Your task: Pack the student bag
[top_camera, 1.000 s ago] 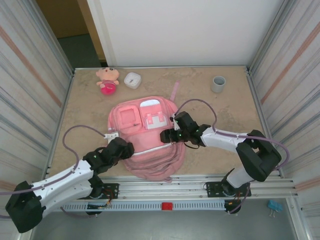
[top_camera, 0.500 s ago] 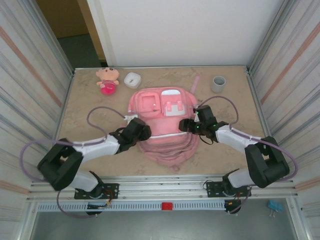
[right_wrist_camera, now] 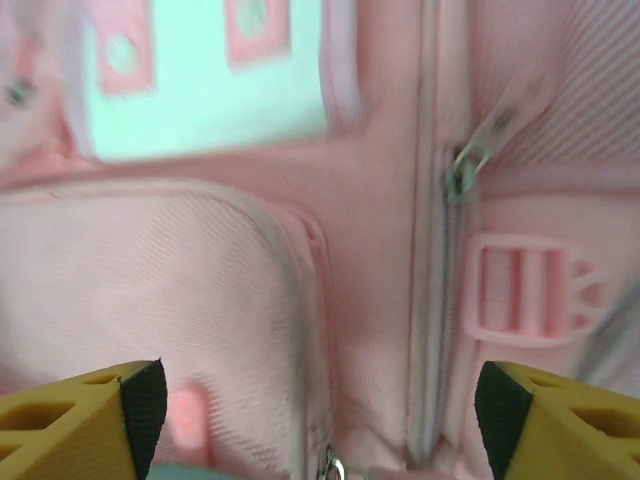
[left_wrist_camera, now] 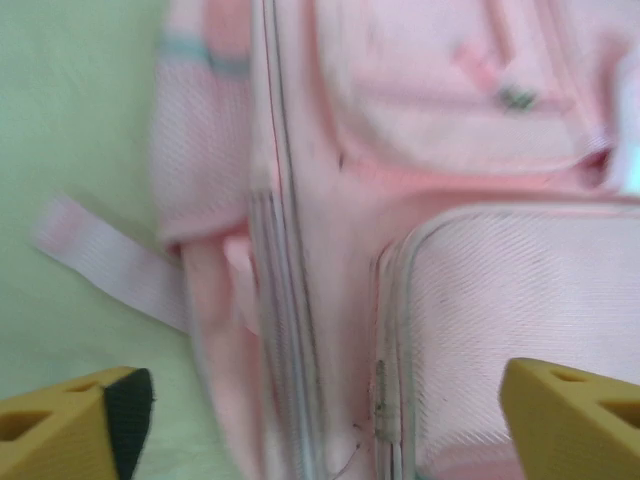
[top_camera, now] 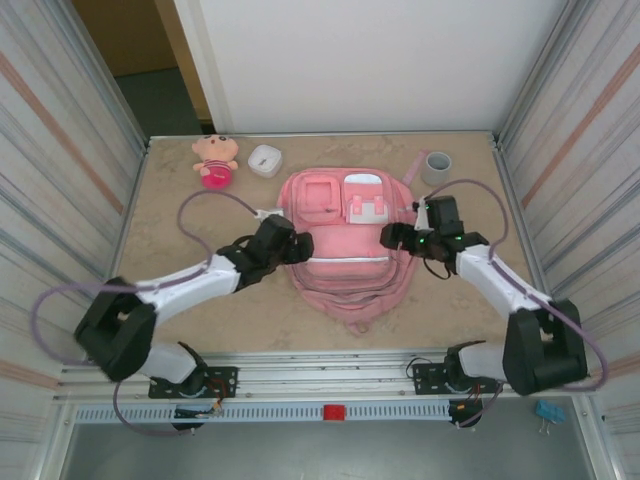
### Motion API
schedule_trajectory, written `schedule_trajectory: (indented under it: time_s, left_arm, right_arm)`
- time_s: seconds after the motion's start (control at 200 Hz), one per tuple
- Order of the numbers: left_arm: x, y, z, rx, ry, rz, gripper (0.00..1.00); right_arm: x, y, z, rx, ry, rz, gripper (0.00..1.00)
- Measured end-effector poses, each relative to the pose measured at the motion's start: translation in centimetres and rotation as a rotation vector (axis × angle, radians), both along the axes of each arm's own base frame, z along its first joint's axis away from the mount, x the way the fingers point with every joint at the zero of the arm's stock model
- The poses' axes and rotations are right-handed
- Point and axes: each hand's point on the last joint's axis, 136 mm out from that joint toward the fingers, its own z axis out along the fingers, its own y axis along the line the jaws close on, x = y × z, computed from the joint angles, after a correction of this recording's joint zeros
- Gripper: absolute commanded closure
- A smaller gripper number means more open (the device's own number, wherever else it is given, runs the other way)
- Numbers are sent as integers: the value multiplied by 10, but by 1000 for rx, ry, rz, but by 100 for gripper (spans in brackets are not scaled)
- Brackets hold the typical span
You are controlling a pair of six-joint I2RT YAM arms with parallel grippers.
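Observation:
The student bag [top_camera: 345, 250] is a large pink backpack lying flat on the table, front pockets up. My left gripper [top_camera: 302, 246] rests at its left side and my right gripper [top_camera: 390, 237] at its right side. In the left wrist view the left gripper [left_wrist_camera: 320, 425] stands open, its yellow fingers wide apart over the bag's side zipper and a white-trimmed pocket [left_wrist_camera: 500, 310]. The right gripper [right_wrist_camera: 320, 425] is open too, its fingers spread over a pocket [right_wrist_camera: 180, 280], a zipper pull [right_wrist_camera: 465, 172] and a pink buckle [right_wrist_camera: 520, 300]. Neither gripper clamps any fabric.
A pink plush doll [top_camera: 215, 160] and a small white case [top_camera: 265, 160] lie at the back left. A grey cup [top_camera: 436, 167] stands at the back right, close to the bag's pink strap [top_camera: 412, 165]. Metal walls close in both sides.
The bag has slid toward the back and to the right, both grippers going with it. Both sets of jaws have widened and let go of its sides.

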Motion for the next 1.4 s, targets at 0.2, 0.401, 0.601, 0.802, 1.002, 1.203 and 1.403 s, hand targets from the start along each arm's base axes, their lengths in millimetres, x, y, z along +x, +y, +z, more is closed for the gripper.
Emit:
schedule_trajectory:
  time_s: [0.2,0.401,0.601,0.802,1.002,1.203,1.403]
  left_arm:
    - [-21,63,142,28,-415,67,1]
    - [-52,124,132,213,-627,136,1]
    - [-58,151,29,420,-578,100,1]
    - [-45,182,18,427,-584,173,1]
    - [-24,219,-12,388,-502,252,1]
    - [2,208,-61,366,-366,134,1]
    - [56,216,-70,330,-339,129,1]
  right_arm:
    - [0,-47,130,-32,-385,-123,1]
    - [-17,-82,155,-147,-598,-226,1]
    - [-11,-111,48,-256,-478,-286,1]
    - [1,-123,-35,-298,-350,-305,1]
    - [22,-115,-67,-340,-339,-248,1]
    - [46,-104,-54,-403,-490,-188,1]
    - [60,-135,-74,-410,-421,-254,1]
